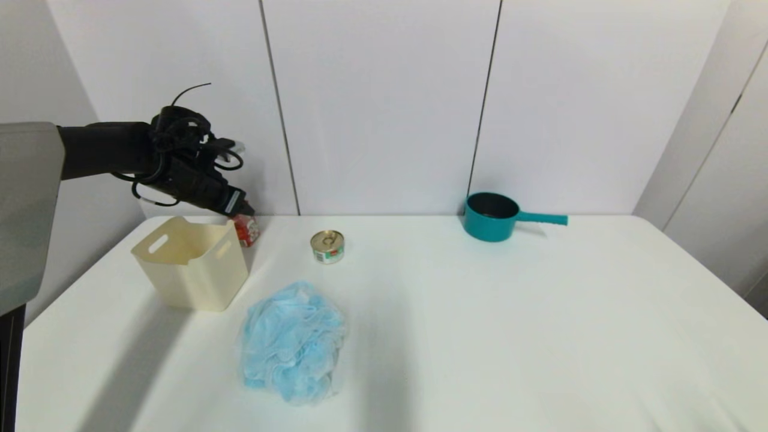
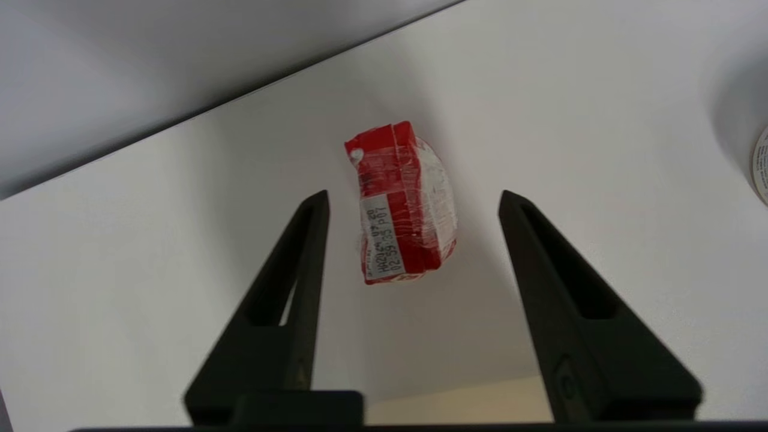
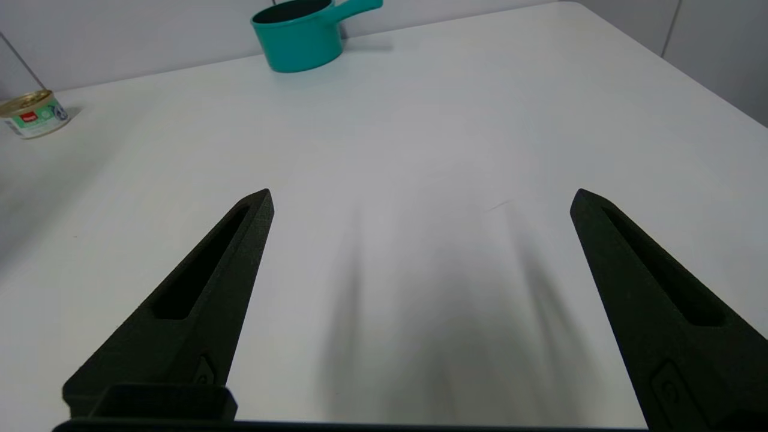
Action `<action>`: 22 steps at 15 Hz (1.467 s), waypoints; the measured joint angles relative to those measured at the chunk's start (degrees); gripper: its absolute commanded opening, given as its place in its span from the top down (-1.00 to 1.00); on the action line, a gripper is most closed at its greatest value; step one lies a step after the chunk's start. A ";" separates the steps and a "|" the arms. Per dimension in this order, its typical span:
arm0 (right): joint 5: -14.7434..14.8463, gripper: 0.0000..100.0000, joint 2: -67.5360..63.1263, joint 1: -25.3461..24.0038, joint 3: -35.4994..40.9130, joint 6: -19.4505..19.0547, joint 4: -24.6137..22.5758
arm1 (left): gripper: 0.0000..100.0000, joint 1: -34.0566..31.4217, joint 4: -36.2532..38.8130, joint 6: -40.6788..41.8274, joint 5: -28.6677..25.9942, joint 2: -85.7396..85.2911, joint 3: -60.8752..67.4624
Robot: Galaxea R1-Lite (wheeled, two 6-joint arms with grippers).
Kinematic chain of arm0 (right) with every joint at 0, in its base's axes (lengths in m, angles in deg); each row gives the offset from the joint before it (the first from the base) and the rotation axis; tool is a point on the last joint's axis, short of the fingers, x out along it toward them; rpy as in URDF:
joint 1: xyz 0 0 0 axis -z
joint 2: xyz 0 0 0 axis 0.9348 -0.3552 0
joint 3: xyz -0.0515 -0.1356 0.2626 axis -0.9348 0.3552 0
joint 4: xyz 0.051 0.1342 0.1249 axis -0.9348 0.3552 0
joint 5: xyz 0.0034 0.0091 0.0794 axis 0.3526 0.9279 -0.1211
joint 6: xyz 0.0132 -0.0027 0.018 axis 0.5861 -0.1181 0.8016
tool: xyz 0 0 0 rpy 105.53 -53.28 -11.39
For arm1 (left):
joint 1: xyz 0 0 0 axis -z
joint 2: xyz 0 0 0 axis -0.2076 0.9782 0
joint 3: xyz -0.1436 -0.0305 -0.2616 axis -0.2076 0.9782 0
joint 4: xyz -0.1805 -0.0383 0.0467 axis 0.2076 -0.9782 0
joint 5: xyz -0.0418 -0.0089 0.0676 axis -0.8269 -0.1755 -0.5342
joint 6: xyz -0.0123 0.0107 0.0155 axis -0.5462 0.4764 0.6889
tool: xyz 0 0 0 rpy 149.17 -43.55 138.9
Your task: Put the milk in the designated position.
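Nearest the head camera, a blue mesh bath sponge point(image 1: 293, 342) is lying on the white table point(image 1: 480, 336). Behind it to the left a cream handled bin point(image 1: 192, 264) is standing, and the milk point(image 1: 246, 230) is sitting on the table just beyond the bin's far right corner. The left gripper point(image 1: 243, 211) is hanging directly above the carton. A gold-lidded tin point(image 1: 327, 246) is resting to the milk's right, and a teal saucepan point(image 1: 492, 216) is sitting well apart near the back wall.

From the left wrist, the left gripper point(image 2: 414, 201) is holding its fingers spread, with the milk point(image 2: 401, 204) lying between them on the table below, untouched; its white printed patch is facing the camera.

From the right wrist, the right gripper point(image 3: 420, 198) is hovering wide open over bare table point(image 3: 420, 150), with the tin point(image 3: 33, 114) and saucepan point(image 3: 300, 33) far off.
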 measured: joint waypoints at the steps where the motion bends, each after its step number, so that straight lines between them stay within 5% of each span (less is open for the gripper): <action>1: 0.00 -1.00 0.00 0.02 0.00 0.00 0.02 | -1.00 0.00 0.02 -0.02 -0.02 0.00 0.00; 22: 0.02 -1.00 0.00 0.00 0.00 0.00 0.02 | -1.00 0.11 4.85 -8.01 0.26 -25.88 6.61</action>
